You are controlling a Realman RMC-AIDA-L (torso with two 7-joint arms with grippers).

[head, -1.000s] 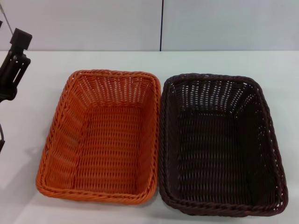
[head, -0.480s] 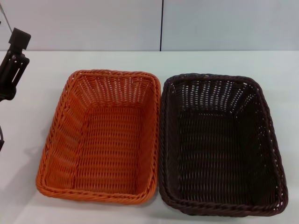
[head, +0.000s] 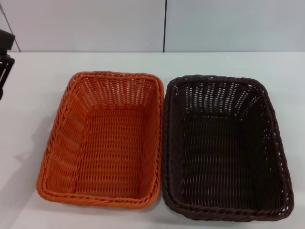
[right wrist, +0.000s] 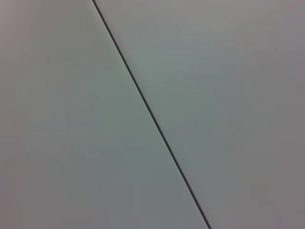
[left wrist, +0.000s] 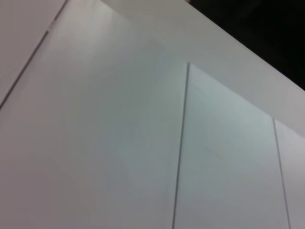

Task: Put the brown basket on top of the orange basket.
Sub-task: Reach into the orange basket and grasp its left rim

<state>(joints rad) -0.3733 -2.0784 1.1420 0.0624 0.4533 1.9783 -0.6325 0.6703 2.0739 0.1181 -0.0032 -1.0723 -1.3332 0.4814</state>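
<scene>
The orange basket (head: 107,138) sits on the white table in the head view, left of centre. Right beside it, rims nearly touching, stands the brown basket (head: 224,145). Both are upright and hold nothing. A dark part of my left arm (head: 5,57) shows at the far left edge, well away from the baskets; its gripper is not visible. My right gripper is out of view. Neither wrist view shows a basket or any fingers, only pale panels with thin seams and, in the left one, a dark area at the upper right.
The white table (head: 214,62) stretches behind and around the baskets. A pale wall with a vertical dark seam (head: 165,26) rises behind it. The brown basket's near edge lies close to the table's front.
My left arm has drawn away toward the left edge of the head view; less of it shows now. The baskets have not moved.
</scene>
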